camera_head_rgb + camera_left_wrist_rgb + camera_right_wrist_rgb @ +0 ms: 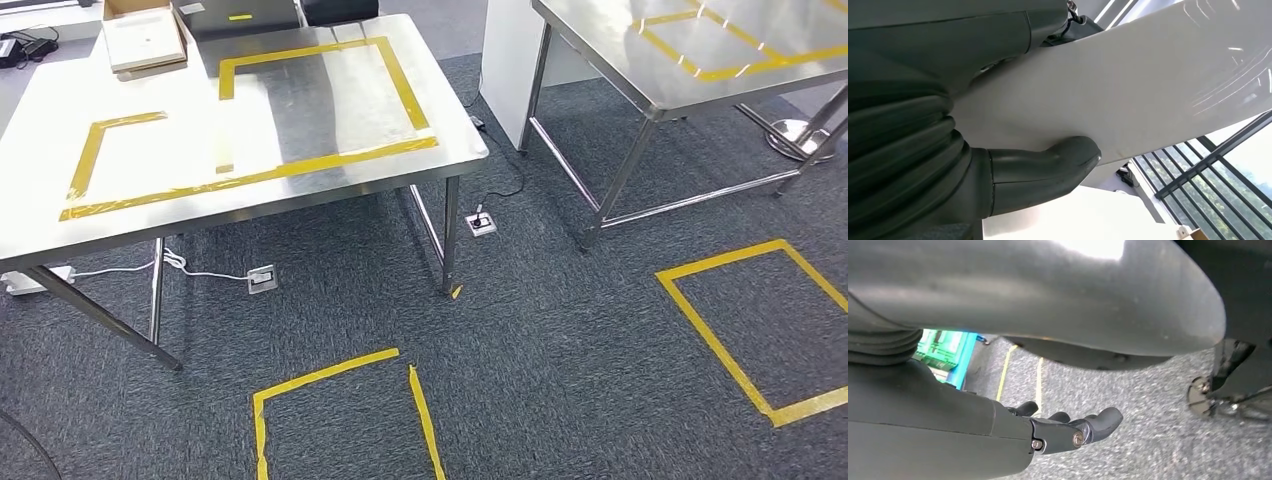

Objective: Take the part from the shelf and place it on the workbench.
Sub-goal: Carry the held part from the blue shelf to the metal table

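Box [145, 35] on left table [300, 120]

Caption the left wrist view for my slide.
Left hand holds a white part, thumb pressed on its edge.

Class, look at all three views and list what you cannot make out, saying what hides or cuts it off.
- Left wrist view: the white part is cut off by the picture's edges; the left hand covers more, so its shape is unclear.
- Right wrist view: the green crate is mostly hidden behind the right hand.
- Head view: the cardboard box on the steel table is cut off by the top edge.
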Available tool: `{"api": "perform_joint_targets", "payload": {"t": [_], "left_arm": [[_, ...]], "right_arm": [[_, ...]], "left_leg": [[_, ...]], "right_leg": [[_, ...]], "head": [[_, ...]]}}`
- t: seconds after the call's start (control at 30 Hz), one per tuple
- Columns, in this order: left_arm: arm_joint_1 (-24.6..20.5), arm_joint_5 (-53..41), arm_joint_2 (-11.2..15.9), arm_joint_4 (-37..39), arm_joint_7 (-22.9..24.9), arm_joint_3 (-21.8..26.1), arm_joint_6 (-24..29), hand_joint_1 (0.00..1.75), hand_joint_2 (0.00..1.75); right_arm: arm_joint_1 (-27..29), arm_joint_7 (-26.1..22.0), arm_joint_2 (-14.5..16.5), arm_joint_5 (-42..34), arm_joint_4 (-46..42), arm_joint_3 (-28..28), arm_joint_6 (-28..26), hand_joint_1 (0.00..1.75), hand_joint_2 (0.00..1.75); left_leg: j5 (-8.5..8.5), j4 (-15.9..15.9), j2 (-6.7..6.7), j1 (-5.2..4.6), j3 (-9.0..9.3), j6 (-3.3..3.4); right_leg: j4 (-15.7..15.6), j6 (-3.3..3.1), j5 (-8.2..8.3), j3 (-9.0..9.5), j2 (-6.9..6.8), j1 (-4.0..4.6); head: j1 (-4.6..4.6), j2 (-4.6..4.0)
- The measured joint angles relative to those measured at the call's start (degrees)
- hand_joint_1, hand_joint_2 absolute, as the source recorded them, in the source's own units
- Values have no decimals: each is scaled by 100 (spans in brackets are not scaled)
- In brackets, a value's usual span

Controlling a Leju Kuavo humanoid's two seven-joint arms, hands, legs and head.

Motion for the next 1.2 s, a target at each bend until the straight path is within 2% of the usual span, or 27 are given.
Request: {"api": "perform_joint_targets", "payload": {"t": [0.07,0.1,0.17,0.2,0.3,0.37,0.43,0.47,0.5,0.53,0.6,0.67,0.73,0.83,0.9,0.97,1.0,1.03,1.07,1.1,1.13,1.17,1.2], "left_arm": [[-2,-28,-9,5,15,-45,12,175,175],[5,-34,-14,8,18,-58,24,175,175],[33,-25,-12,9,7,-64,48,175,175],[41,-16,-2,10,-9,-64,58,175,175],[53,-4,53,7,-58,-64,91,175,175],[62,-4,73,3,-84,-64,118,175,175],[96,-4,75,2,-99,-64,147,175,175],[122,-5,74,3,-101,-64,164,175,175],[149,-5,73,3,-102,-64,187,175,175],[169,-6,69,4,-102,-64,211,175,175],[188,-8,59,3,-99,-64,254,175,175],[191,-15,50,3,-97,-64,291,175,175],[203,-30,45,3,-96,-64,312,175,175],[224,-44,60,-1,-96,-64,317,175,175],[228,-47,73,1,-97,-64,318,175,175],[256,-52,75,11,-96,-64,320,175,175],[282,-57,75,18,-95,-64,322,175,175],[300,-63,77,22,-95,-64,326,175,175],[312,-69,81,24,-96,-64,329,175,175],[315,-73,86,24,-96,-64,332,175,175],[312,-79,90,27,-97,-64,334,175,175],[310,-85,92,28,-98,-64,334,175,175],[315,-92,96,28,-98,-64,337,175,175]], "right_arm": [[-3,-52,-4,0,-1,-16,32,0,0],[-3,-83,-6,8,-2,-19,56,0,0],[3,-126,-7,26,-2,-21,94,0,0],[3,-143,-7,32,-2,-22,110,0,0],[1,-177,-7,51,-2,-22,150,0,0],[7,-183,-7,68,-1,-22,160,0,0],[21,-186,-6,79,-1,-22,161,0,0],[29,-187,-5,80,-1,-22,161,0,0],[38,-189,-5,81,-2,-22,161,0,0],[44,-192,-4,81,-1,-22,161,0,0],[53,-198,-5,83,-1,-22,161,0,0],[53,-206,-2,86,-2,-22,160,0,0],[51,-216,4,93,-1,-22,159,0,0],[53,-227,11,98,-1,-22,157,0,0],[56,-232,20,98,-1,-22,156,0,0],[60,-234,26,105,-1,-22,157,0,0],[63,-235,28,114,-1,-22,158,0,0],[67,-236,30,122,-1,-22,159,0,0],[69,-238,32,128,-1,-22,159,0,0],[71,-239,34,133,0,-22,159,0,0],[72,-242,36,134,0,-22,158,0,0],[69,-242,37,137,-1,-22,157,0,0],[65,-242,37,140,-1,-22,156,0,0]], "left_leg": [[30,-314,9,-3,169,77],[30,-319,-10,-8,173,132],[37,-309,-29,-14,155,195],[34,-303,-36,-29,144,228],[22,-311,-46,-35,137,352],[22,-326,-50,-21,147,412],[17,-325,-66,-33,146,436],[13,-323,-78,-41,147,439],[7,-321,-97,-48,151,437],[1,-319,-117,-52,157,430],[-20,-317,-156,-50,184,397],[-47,-321,-185,-58,202,333],[-64,-347,-202,-55,218,247],[-133,-274,-169,-30,209,147],[-352,250,-120,-29,-48,118],[-552,932,-108,-35,-444,93],[-524,1098,-104,-35,-576,85],[-387,1055,-96,-34,-611,81],[-160,817,-82,-33,-551,82],[85,441,-55,-33,-416,86],[243,108,-24,-49,-265,92],[309,-142,-6,-62,-142,130],[290,-267,2,-74,-78,172]], "right_leg": [[71,66,-42,-36,-14,27],[82,48,-43,-49,-14,45],[46,-21,-18,-39,-16,62],[19,-20,4,-29,-25,57],[38,136,-42,-47,-24,22],[451,180,-269,-247,55,-2],[1227,183,-579,-645,120,-13],[1539,179,-661,-824,132,-14],[1663,167,-635,-919,137,-14],[1563,148,-506,-906,141,-13],[824,85,-94,-599,166,-10],[205,54,96,-312,191,15],[73,52,57,-242,191,52],[-20,-17,66,-125,179,27],[-65,-71,44,-26,175,12],[-64,-101,-22,53,172,15],[-62,-103,-66,101,172,16],[-57,-99,-112,153,172,15],[-48,-88,-168,217,173,13],[-35,-68,-229,278,172,10],[-16,-37,-290,316,173,20],[-2,-2,-342,334,173,30],[7,29,-377,342,168,46]], "head": [[3,0],[5,0],[15,0],[17,0],[19,0],[29,0],[39,0],[39,0],[41,0],[40,-1],[41,-1],[39,0],[38,0],[22,0],[1,0],[-6,0],[-8,0],[-7,0],[-8,0],[-8,0],[-12,0],[-17,0],[-16,0]]}}
